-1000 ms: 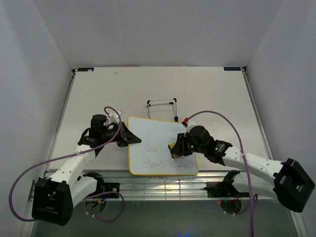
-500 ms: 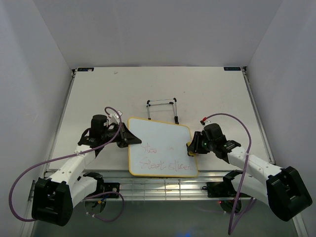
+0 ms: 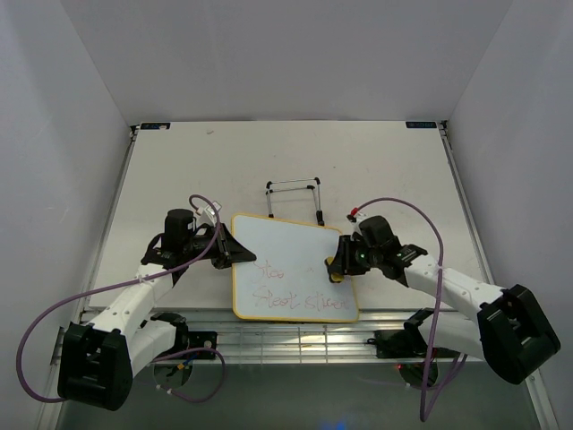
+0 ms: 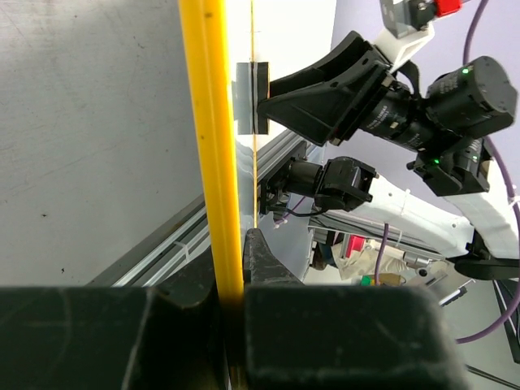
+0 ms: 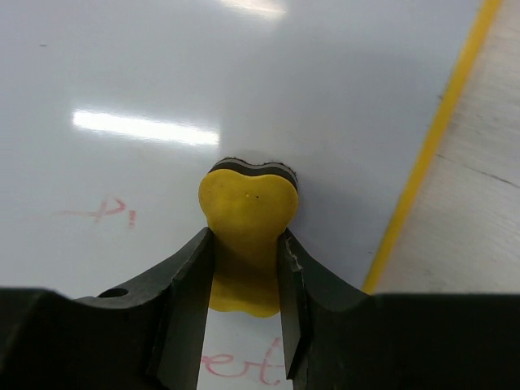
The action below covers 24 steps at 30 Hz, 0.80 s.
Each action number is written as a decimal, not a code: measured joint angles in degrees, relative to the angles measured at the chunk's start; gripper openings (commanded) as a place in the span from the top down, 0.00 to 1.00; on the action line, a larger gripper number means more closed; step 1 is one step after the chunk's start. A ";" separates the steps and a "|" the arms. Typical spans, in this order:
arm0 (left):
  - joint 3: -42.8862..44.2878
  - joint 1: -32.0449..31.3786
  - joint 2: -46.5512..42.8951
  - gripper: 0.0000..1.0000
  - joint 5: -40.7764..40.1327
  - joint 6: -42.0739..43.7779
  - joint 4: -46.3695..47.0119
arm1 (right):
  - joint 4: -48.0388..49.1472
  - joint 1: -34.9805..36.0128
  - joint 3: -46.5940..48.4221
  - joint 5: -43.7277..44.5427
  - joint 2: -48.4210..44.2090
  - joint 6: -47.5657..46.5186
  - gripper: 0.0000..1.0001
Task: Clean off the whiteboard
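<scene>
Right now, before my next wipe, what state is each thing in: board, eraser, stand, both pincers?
whiteboard: held tilted, left edge raised off the table, far half clean, red writing on near half.
yellow eraser: on the board surface, near its right edge.
left pincer: shut on the whiteboard's left frame.
right pincer: shut on the yellow eraser.
wire easel stand: lying beyond the board, untouched.

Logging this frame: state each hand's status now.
Left hand: closed on the whiteboard edge.
Right hand: closed on the eraser.
</scene>
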 measured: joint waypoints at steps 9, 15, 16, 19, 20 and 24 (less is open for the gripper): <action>-0.39 0.20 -0.28 1.00 -0.02 -0.33 -0.02 | 1.73 9.33 9.33 -1.99 7.63 -0.33 0.75; -0.39 0.20 -0.28 1.00 -0.02 -0.37 0.02 | 2.03 7.32 8.85 -2.78 7.63 -1.29 0.75; -0.39 0.17 -0.28 1.00 -0.02 -0.37 0.02 | 1.92 6.03 7.96 -2.64 7.19 -1.40 0.75; -0.39 0.17 -0.28 1.00 -0.02 -0.37 0.00 | 1.11 2.91 5.77 -0.96 6.14 -1.79 0.75; -0.39 0.17 -0.28 1.00 -0.04 -0.39 0.00 | 0.66 2.43 5.40 -0.28 5.77 -1.79 0.76; -0.39 0.17 -0.31 1.00 -0.07 -0.39 0.04 | 0.87 2.32 3.61 0.33 3.65 -1.92 0.76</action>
